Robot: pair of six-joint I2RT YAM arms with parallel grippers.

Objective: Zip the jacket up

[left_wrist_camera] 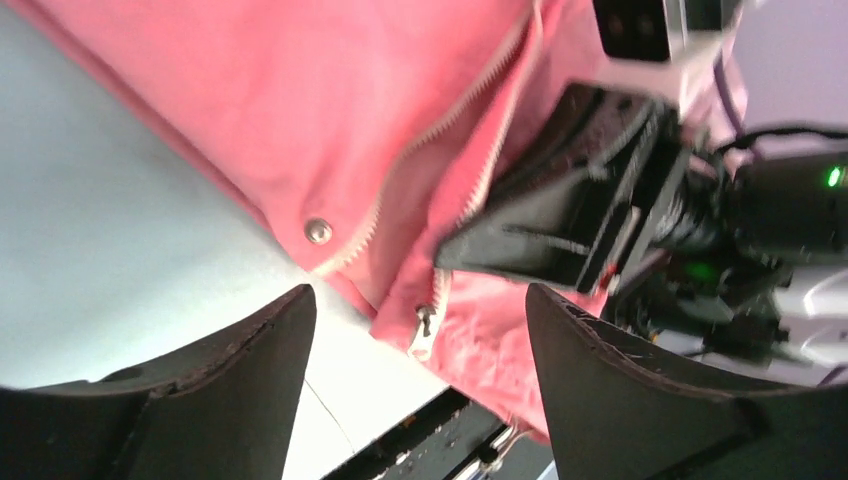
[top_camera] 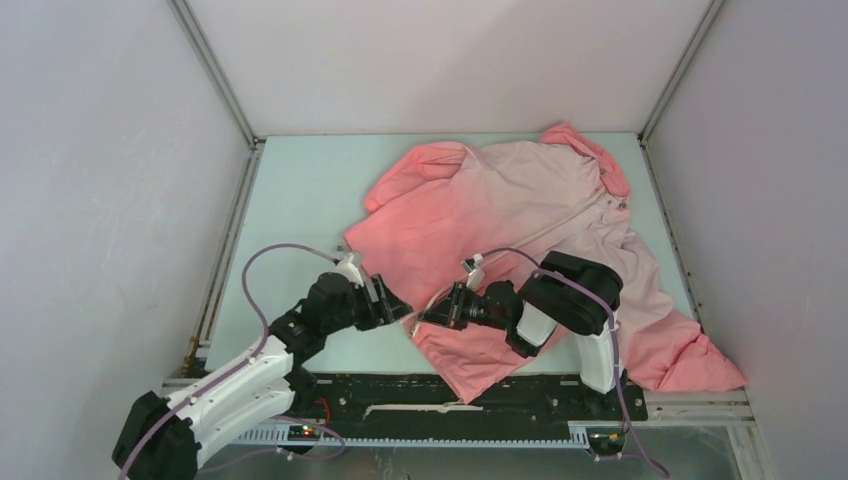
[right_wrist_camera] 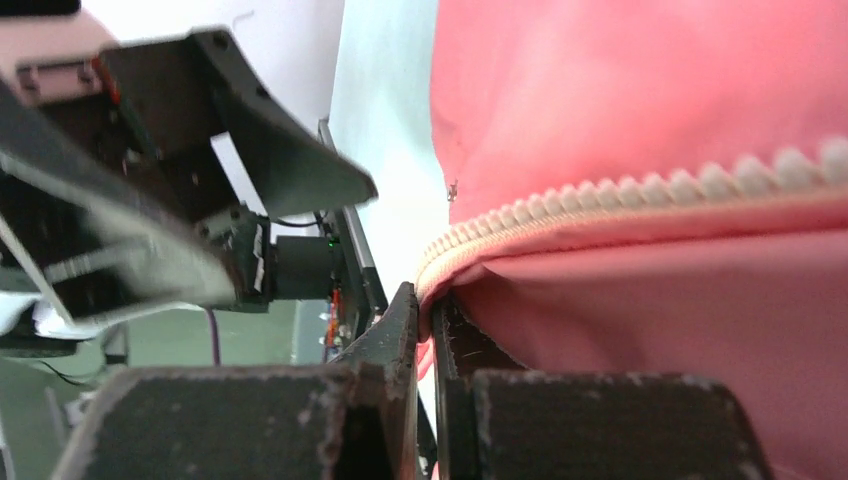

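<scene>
The jacket (top_camera: 520, 200) lies spread flat on the bench (top_camera: 300, 200), covering its right half, with 1 sleeve trailing off toward the near right corner. Its long axis runs on a diagonal: the hem points to the near left, close to both arms, and the hood (top_camera: 590, 150) points to the far right. The fabric is coral at the hem and pale pink toward the hood. The light zipper (top_camera: 545, 232) follows the same diagonal up the front.

The right fingers (right_wrist_camera: 400, 340) are clenched on the zipper's toothed edge, just above the slider, with the light zipper tape pinched between them. In the top view they (top_camera: 435, 312) reach left from the right arm to the hem corner.

The left fingers (left_wrist_camera: 250, 390) are released, spread wide apart and holding nothing. They hover just beside the hem, facing the right fingers.

In the left wrist view the 2 rows of zipper teeth stand apart at the lower end. A small metal slider (left_wrist_camera: 425, 322) sits at the bottom of 1 row, and a round snap button (left_wrist_camera: 318, 231) shows on the hem beside the other.
</scene>
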